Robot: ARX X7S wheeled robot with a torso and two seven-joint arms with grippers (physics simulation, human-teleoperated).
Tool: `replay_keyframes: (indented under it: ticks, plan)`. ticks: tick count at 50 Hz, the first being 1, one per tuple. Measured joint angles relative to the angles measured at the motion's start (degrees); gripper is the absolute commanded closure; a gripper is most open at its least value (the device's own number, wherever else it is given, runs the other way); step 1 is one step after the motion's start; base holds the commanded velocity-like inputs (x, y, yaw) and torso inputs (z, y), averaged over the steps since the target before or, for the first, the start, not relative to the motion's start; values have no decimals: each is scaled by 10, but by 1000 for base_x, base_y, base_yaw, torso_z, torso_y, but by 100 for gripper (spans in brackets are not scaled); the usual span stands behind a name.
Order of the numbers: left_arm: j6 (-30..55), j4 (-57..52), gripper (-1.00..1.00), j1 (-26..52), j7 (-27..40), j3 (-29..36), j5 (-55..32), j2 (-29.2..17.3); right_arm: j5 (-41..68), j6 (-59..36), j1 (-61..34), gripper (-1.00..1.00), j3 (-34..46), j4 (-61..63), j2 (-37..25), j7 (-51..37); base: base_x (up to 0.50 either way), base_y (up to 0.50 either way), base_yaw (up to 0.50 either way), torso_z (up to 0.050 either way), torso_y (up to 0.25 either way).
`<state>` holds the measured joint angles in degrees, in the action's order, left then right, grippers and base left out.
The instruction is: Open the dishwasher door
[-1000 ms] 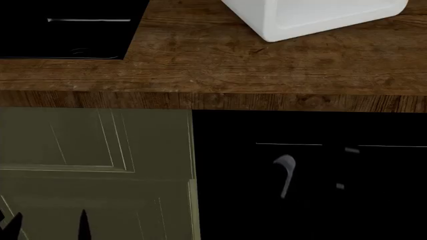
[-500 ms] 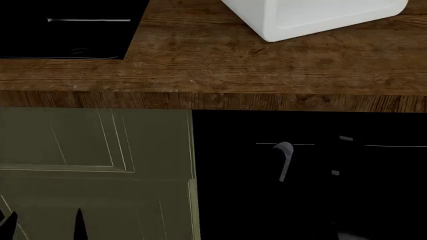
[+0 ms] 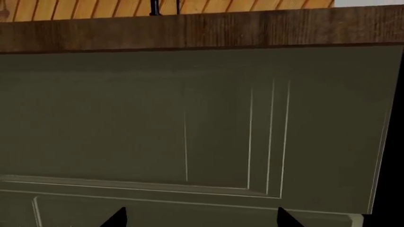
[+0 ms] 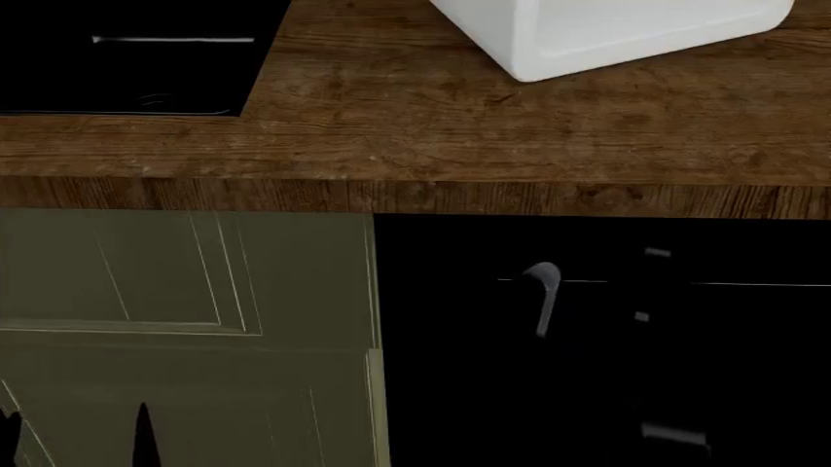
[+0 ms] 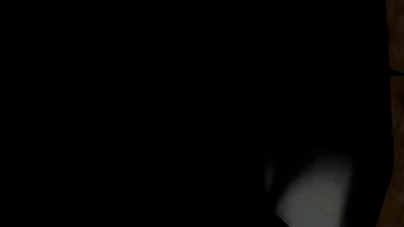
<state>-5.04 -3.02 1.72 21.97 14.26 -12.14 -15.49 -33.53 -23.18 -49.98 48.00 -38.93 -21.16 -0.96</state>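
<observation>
The dishwasher door [image 4: 454, 389] is a glossy black panel under the wooden counter, right of the olive cabinet door, with a thin pale line [image 4: 753, 284] near its top. It looks shut. My right gripper [image 4: 591, 282] is black against the door and shows only as grey glints near the pale line; its jaws cannot be made out. The right wrist view is almost all black door [image 5: 158, 94] with one pale reflection. My left gripper [image 4: 76, 440] is open and empty in front of the cabinet door [image 3: 126, 118]; its fingertips [image 3: 117, 218] stand wide apart.
A wooden countertop [image 4: 389, 117] runs above both doors, with its front edge [image 3: 189, 30] in the left wrist view. A white rectangular container [image 4: 610, 29] stands at the back right. A black glossy panel [image 4: 130, 58] lies in the counter at the back left.
The grey glints of my right gripper have moved up the dishwasher door to the pale line. My left fingertips have moved slightly higher and to the left in the head view. The door has not moved.
</observation>
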Motion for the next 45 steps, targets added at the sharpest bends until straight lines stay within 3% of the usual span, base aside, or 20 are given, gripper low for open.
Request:
replay_keyframes:
  ticks: [1, 2, 17, 45]
  plan:
    - [-1, 1, -100, 0, 0, 0, 0, 0, -7, 2, 1, -100, -2, -3, 1, -1, 21, 0, 9, 0, 0]
    - [-1, 2, -100, 0, 0, 0, -1, 0, -14, 4, 2, 100, -4, -6, 3, -2, 21, 0, 9, 0, 0]
    - [-6, 6, -100, 1, 2, 0, -4, -2, 13, 10, -15, 100, 25, -14, -6, -72, 17, 0, 12, -2, 0]
    - [-5, 1, -100, 2, 7, 7, -6, -4, -6, -36, 14, 100, 9, 91, -41, -6, 2, 0, 3, -1, 0]
